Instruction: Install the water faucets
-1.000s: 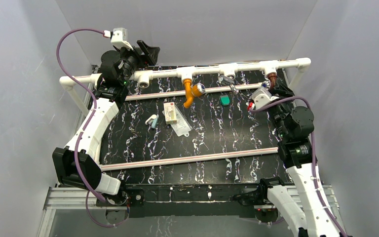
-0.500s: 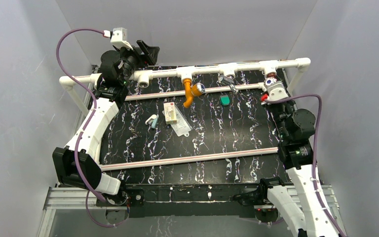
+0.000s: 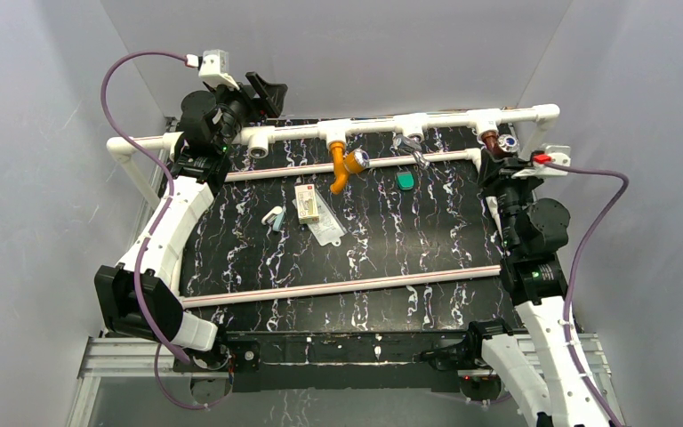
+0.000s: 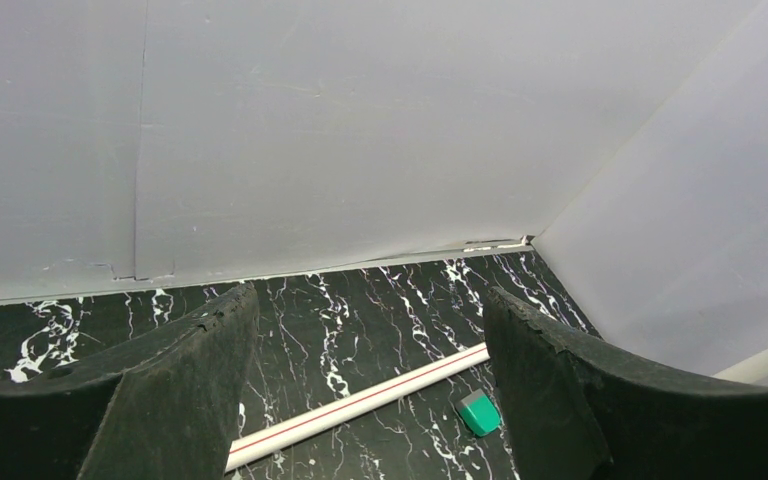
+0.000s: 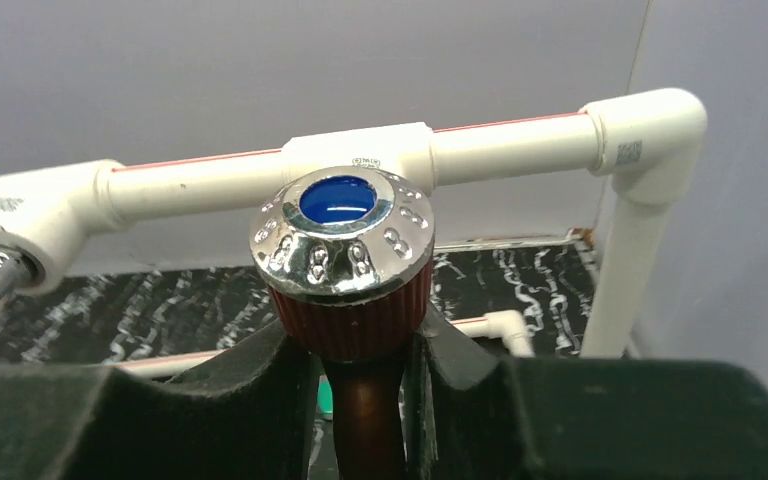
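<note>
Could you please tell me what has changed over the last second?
The right gripper, shut on the reddish-brown faucet at the rightmost tee, rolled: its wrist camera swung from the faucet's left over to its right, turning the faucet. The open left gripper, orange faucet and green block stayed put.

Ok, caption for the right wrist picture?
Right claw gripping the reddish-brown faucet under its shiny knob, white pipe behind.

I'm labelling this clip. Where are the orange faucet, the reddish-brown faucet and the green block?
orange faucet (image 3: 341,167): top view, on its body
reddish-brown faucet (image 5: 352,320): right wrist view, ribbed collar under knob
green block (image 3: 405,181): top view, its top face
</note>
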